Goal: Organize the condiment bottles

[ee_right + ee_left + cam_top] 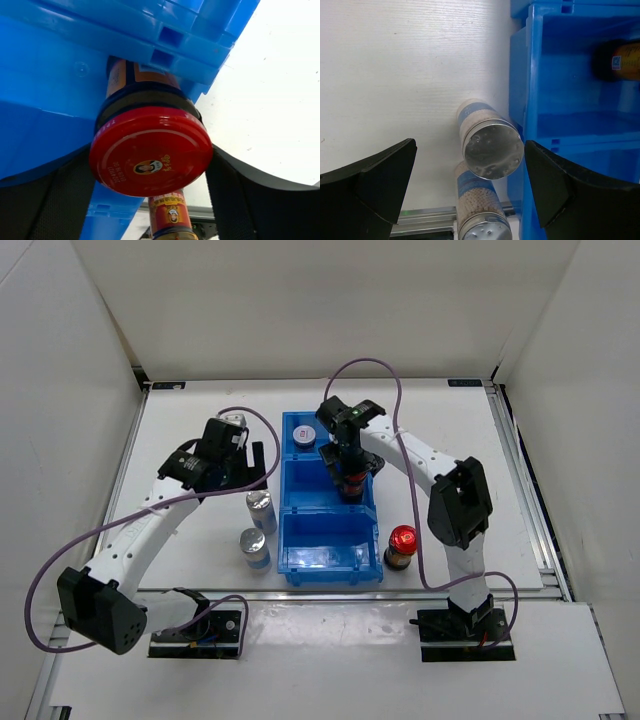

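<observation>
My right gripper (352,478) is opening around a dark red-capped bottle (150,152) in the middle compartment of the blue bin (300,502); its fingers (235,200) are on both sides of the cap. A second red-capped bottle (401,545) stands on the table right of the bin. My left gripper (246,468) is open above a silver-capped bottle (492,150), which stands between the fingers (375,185) without touching them. The other silver-capped bottle (253,546) stands just nearer. A short grey-lidded bottle (302,435) sits in the back compartment. Another (232,420) is partly hidden behind my left arm.
The bin's front compartment (330,558) holds nothing. The bin wall (517,80) stands close to the right of the silver-capped bottles. White walls enclose the table on three sides, and a metal rail (525,500) runs along its right edge.
</observation>
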Action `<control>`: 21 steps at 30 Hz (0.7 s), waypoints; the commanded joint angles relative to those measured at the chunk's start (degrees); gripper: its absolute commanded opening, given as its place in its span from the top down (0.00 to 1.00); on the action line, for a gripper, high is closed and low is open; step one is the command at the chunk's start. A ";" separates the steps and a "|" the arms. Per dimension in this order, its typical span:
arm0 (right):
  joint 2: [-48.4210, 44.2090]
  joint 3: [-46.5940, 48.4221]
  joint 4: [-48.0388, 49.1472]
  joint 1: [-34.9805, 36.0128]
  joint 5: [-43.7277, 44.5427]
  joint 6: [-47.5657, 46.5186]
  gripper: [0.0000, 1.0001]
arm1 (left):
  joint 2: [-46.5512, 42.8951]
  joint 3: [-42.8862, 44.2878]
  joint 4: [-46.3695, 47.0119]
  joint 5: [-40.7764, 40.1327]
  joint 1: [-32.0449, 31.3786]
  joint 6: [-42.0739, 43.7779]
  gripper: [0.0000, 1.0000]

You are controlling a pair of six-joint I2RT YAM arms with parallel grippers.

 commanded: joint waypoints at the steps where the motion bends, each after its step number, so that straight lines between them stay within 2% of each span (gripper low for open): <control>1: -3.46 -0.43 1.75 0.25 0.13 1.64 0.13 | -1.56 -0.56 -0.26 0.47 -0.71 0.37 0.00; 4: -4.51 0.09 1.75 0.25 0.13 1.64 0.06 | -1.55 0.05 -0.79 -0.05 -1.24 1.60 0.00; 7: -5.65 5.09 -0.79 0.25 2.49 1.64 0.01 | -1.55 0.59 -0.79 0.82 -1.24 2.65 0.00; 14: -6.80 20.55 -6.41 0.25 7.34 -0.72 0.01 | -1.55 1.11 0.44 1.88 -2.38 4.50 0.00; 17: -4.51 27.84 -12.56 0.25 6.81 -0.03 0.01 | -0.85 2.26 0.97 1.88 -2.38 5.81 0.00; 21: -9.07 23.50 -14.24 0.25 3.74 2.95 0.01 | 1.96 5.15 0.44 1.88 -2.38 7.40 0.00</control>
